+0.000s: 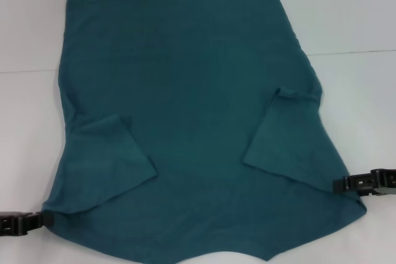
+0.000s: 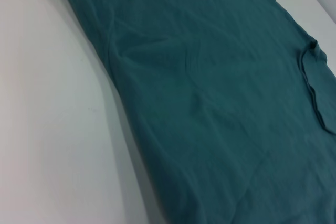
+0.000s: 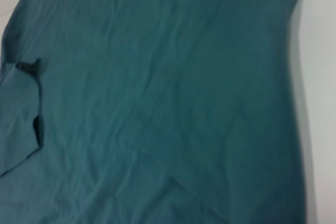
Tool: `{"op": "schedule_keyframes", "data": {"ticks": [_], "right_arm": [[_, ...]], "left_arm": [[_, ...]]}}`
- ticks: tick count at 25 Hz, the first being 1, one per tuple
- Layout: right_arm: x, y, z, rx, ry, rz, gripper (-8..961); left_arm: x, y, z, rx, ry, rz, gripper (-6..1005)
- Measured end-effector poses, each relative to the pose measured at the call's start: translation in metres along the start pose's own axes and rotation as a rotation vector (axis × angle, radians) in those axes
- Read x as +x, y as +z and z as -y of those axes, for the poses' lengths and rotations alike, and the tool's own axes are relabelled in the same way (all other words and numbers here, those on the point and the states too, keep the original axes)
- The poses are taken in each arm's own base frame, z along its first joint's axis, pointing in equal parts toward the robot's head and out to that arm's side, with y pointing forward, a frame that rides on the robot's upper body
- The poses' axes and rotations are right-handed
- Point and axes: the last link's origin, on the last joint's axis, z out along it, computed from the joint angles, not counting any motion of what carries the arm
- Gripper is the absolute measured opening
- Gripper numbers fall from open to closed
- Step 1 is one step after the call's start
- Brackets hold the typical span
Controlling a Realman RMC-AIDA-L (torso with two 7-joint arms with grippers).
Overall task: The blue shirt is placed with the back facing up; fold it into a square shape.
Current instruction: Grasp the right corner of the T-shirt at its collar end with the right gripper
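Note:
The blue shirt (image 1: 198,109) lies spread on the white table (image 1: 346,23), with both short sleeves folded inward over the body. The left sleeve (image 1: 108,156) and right sleeve (image 1: 284,134) lie as flaps on top. My left gripper (image 1: 42,218) sits low at the shirt's near left corner, its thin dark jaws closed on the fabric edge. At the near right corner my right gripper (image 1: 336,184) is open at the edge, not holding the fabric. Both wrist views show only the shirt (image 2: 210,103) (image 3: 157,98) and table, not the fingers.
Bare white table surface (image 1: 25,41) surrounds the shirt on the left, right and far sides. A faint seam line (image 1: 365,52) crosses the table. The shirt's near edge reaches the bottom of the head view.

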Motion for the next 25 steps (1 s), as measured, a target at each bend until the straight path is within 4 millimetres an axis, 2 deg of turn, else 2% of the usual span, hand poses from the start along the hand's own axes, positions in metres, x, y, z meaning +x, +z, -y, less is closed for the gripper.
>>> {"op": "schedule_keyframes", "data": {"ticks": [7,16,25], "right_arm": [[-0.001,0.006,-0.007,-0.015,-0.016,-0.015,833],[-0.004,0.015,-0.025,-0.08,-0.062,-0.052,832],[-0.004,0.017,-0.033,-0.124,-0.086,-0.054,831]], "left_arm": [[0.002,0.0,0.0,0.003,0.003,-0.004,20],[0.001,0.002,0.001,0.006,0.001,-0.005,20],[0.002,0.003,0.002,0.01,0.001,-0.01,19]]}}
